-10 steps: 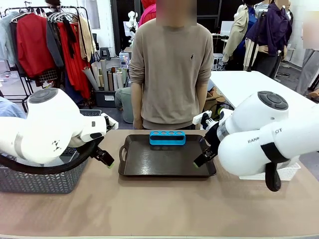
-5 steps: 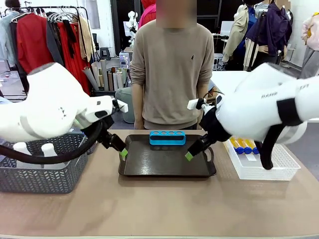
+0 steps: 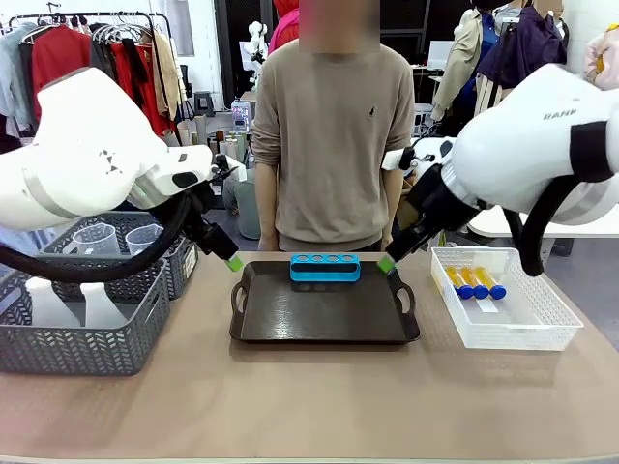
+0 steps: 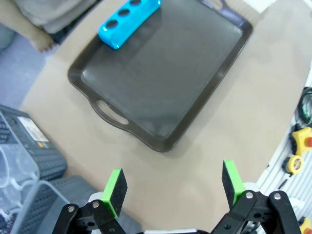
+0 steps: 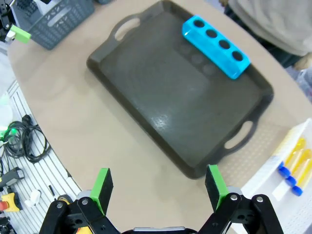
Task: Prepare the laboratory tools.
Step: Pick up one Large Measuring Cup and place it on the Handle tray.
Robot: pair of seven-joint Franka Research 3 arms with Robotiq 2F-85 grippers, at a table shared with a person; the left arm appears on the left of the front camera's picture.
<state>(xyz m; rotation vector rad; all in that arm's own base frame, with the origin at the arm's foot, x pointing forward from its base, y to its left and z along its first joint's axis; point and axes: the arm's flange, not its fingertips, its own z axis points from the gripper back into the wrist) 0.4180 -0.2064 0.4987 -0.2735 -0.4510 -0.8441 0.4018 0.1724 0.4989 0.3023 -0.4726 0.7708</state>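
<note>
Both claws are released and empty. The left gripper (image 4: pixel 173 187) hangs above the table off the tray's (image 3: pixel 319 319) left handle, and the right gripper (image 5: pixel 158 185) is raised off its right handle. Nothing is picked yet, so I read this as the approach phase. The tubes (image 3: pixel 474 282) lie flat, side by side, in the white basket (image 3: pixel 503 338) right of the tray. The flasks (image 3: pixel 44 300) stand in the near grey basket (image 3: pixel 77 353) on the left, and the beakers (image 3: pixel 143 239) sit in the grey basket behind it. The rack (image 3: pixel 325 267) sits at the tray's far edge with its four holes up and empty.

My suggestion is right arm for the tubes:
- Drop in vertically over one tube.
- Pinch across the body near the cap, not on the cap.
- Take an outer tube first so the pads clear its neighbour.
- Turn it upright before lowering it into a hole.

The left arm takes the flask by the neck, since the cone will likely slip.

Materials:
- The tubes are slim and smooth, with yellow liquid and blue caps, and they will probably roll.
- The flasks are whitish and translucent.
- The beakers are clear and look thin-walled, so grip them lightly.
- The tray is dark brown and glossy, with a raised rim and cut-out handles.
- The rack is a rounded bright blue block.
- The baskets are open mesh, which could snag a pad.
- The tabletop is matte tan.
</note>
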